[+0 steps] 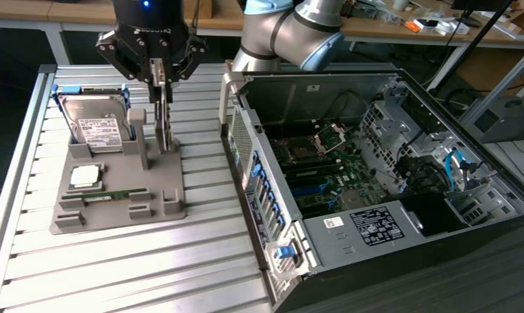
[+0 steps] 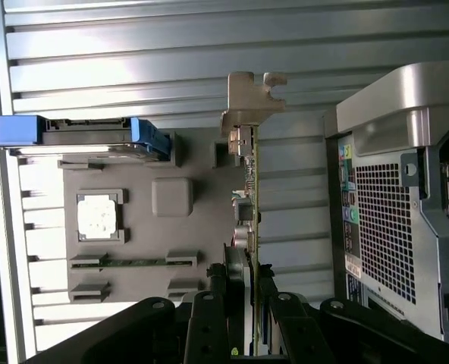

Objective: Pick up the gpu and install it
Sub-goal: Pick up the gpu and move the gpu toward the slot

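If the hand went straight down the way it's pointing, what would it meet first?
The gpu, standing on edge in the grey holder directly beneath the hand. Its top edge sits right at the hand, so contact may already exist, though depth is unclear.

A black gripper hangs over a dark gpu with a yellow-green edge and a pale metal bracket. Below the gripper, a matt grey tray carries a silver drive with a white label and bright blue rails. On the tray too are a silver-topped chip and a thin green RAM stick. Beneath them lies a ribbed silver-grey table. Beside the gripper, the case is grey with blue tabs, dotted mesh and a green board.
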